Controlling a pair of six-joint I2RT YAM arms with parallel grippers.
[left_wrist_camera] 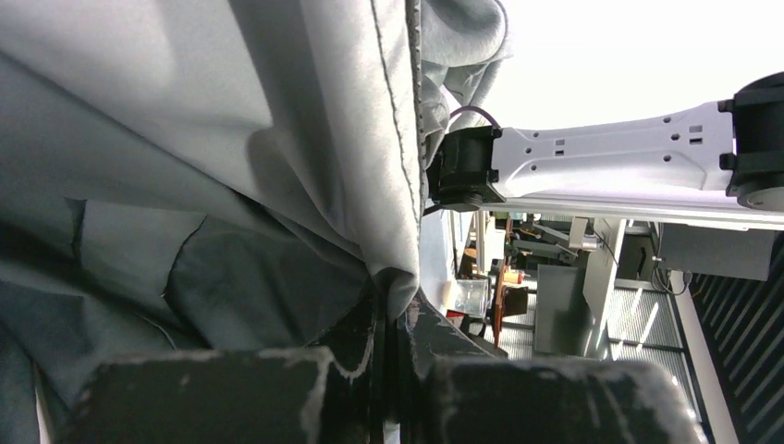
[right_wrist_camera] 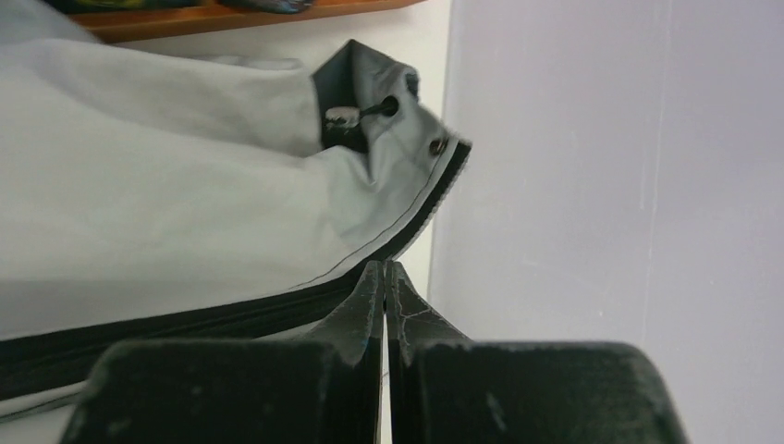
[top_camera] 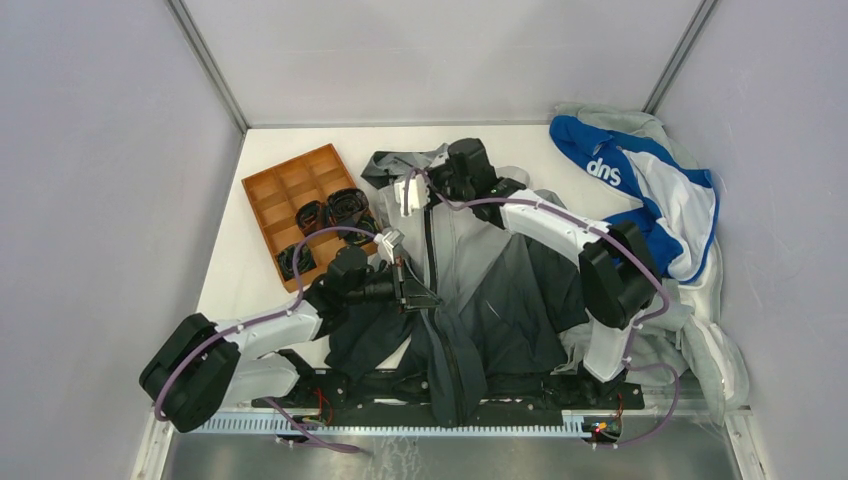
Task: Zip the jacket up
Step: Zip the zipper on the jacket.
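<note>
Jacket (top_camera: pixel 500 285) lies spread mid-frame on the tabletop (top_camera: pixel 228 280), hem at the bottom edge. Left pincer (left_wrist_camera: pixel 393 301) clamps its fabric beside the zipper (top_camera: pixel 431 240); right pincer (right_wrist_camera: pixel 384 270), closed, tips at the zipper edge by the collar (right_wrist_camera: pixel 393 139).

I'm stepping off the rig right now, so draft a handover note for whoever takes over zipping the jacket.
Left pincer: shut on the jacket beside its zipper, about midway along.
Right pincer: shut at the zipper edge near the collar; whether it holds fabric is unclear.
Jacket: lying front-up, hem at the near edge of the table.
Done: how far it is zipped cannot be read.
Left: confirm progress, close it up to the collar.
</note>
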